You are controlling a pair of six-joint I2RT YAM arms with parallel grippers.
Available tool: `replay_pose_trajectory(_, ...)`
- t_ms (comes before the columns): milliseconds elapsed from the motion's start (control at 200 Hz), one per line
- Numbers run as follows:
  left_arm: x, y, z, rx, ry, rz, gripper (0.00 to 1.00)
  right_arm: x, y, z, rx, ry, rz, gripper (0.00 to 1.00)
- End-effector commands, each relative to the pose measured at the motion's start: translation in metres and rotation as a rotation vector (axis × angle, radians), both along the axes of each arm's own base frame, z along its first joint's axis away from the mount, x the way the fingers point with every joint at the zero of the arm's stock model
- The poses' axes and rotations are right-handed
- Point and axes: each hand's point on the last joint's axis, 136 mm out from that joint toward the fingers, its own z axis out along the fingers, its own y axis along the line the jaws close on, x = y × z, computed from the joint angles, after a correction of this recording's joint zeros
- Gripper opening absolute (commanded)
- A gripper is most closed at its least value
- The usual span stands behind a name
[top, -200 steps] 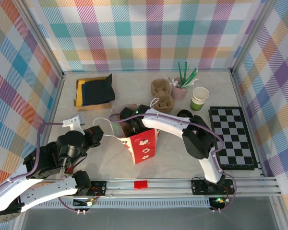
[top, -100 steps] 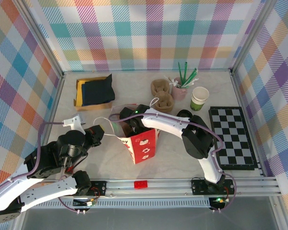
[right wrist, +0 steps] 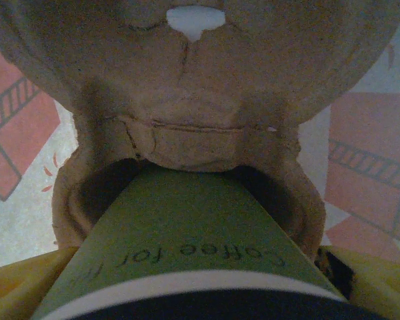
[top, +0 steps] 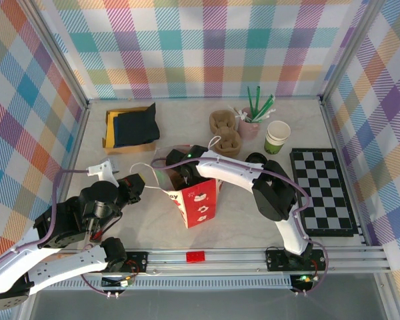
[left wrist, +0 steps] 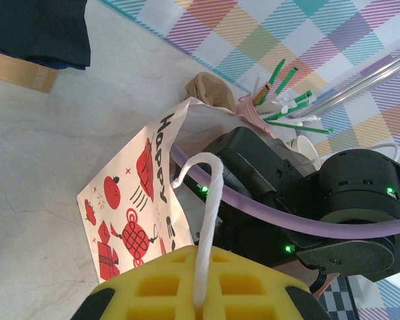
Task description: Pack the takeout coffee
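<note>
I see the light, crushable takeout coffee (right wrist: 180, 253) seated in the carrier (right wrist: 193, 120) inside the bag (top: 199, 200), with the right gripper (right wrist: 193, 283) spread wide and loose around its wall, where I'd grip gently, while the left gripper (left wrist: 200, 287) pinches the bag handle (left wrist: 210, 220).

Two takeout coffees (right wrist: 187, 233), one gift bag (top: 199, 203), one checkered mat (top: 323, 190).

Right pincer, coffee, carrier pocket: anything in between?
Nothing visible. The takeout coffee sits between the right pincer's yellow pads, with its base already reaching into the cardboard carrier's pocket. No other object lies between them.
</note>
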Motion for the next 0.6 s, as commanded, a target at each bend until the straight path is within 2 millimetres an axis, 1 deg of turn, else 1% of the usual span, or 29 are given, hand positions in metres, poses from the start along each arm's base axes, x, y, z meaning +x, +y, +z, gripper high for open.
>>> replay_pose_trajectory(0,0.003,0.005,0.012,-0.016,-0.043,0.027,0.08,0.005,-0.009,-0.027,-0.072,0.001,-0.012,0.91)
replay_pose_trajectory(70,0.003,0.005,0.011,-0.015,-0.043,0.028,0.08,0.005,-0.010,-0.026,-0.072,0.000,-0.013,0.93)
replay_pose_trajectory(105,0.003,0.005,0.011,-0.014,-0.042,0.027,0.08,0.005,-0.009,-0.024,-0.069,-0.002,-0.014,1.00)
replay_pose_trajectory(595,0.003,0.005,0.011,-0.017,-0.041,0.029,0.08,0.006,-0.009,-0.014,-0.059,-0.013,-0.025,0.99)
